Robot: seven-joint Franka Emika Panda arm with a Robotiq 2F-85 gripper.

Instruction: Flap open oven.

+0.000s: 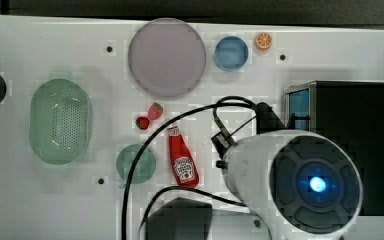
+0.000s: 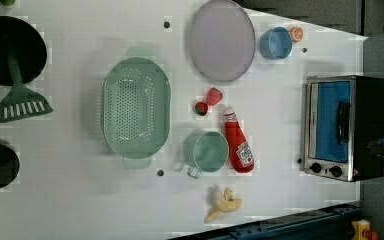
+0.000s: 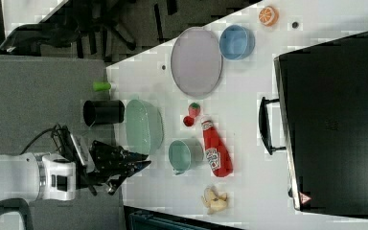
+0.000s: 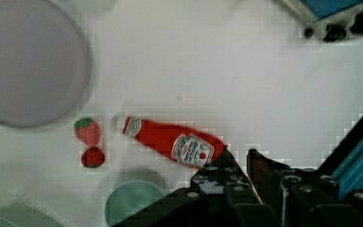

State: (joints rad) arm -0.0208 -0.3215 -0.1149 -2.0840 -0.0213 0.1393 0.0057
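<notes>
One oven [image 2: 365,100] sits at the left view's right end of the white table [image 2: 80,200], close to the table's edge. It has one black bar handle [image 2: 343,122] and two black knobs [image 2: 316,167], and the door is closed. Its blue glass door [image 2: 330,120] faces the left view's left, towards the rest of the table. The long axis runs up and down in the left view, and the handle lies along that same line. In the right view the black top [image 3: 335,120] takes the right side, with the handle [image 3: 266,127] sticking out towards the right view's left.

The single gripper [image 3: 139,166] hangs well apart from the oven, out at the right view's left, touching neither door nor handle. In the wrist view its fingertips [image 4: 227,161] are drawn close together with a slim gap and nothing between them, and they point at the base of the ketchup bottle [image 4: 175,144].

Out from the oven:
- one ketchup bottle [image 2: 239,145], lying flat
- two strawberries [image 2: 207,101], just beside its cap
- one green cup [image 2: 206,151]
- one banana [image 2: 222,202]
- one green colander [image 2: 136,107]
- one grey plate [image 2: 221,40]
- one blue bowl [image 2: 275,42]
- one orange slice [image 2: 296,33]
</notes>
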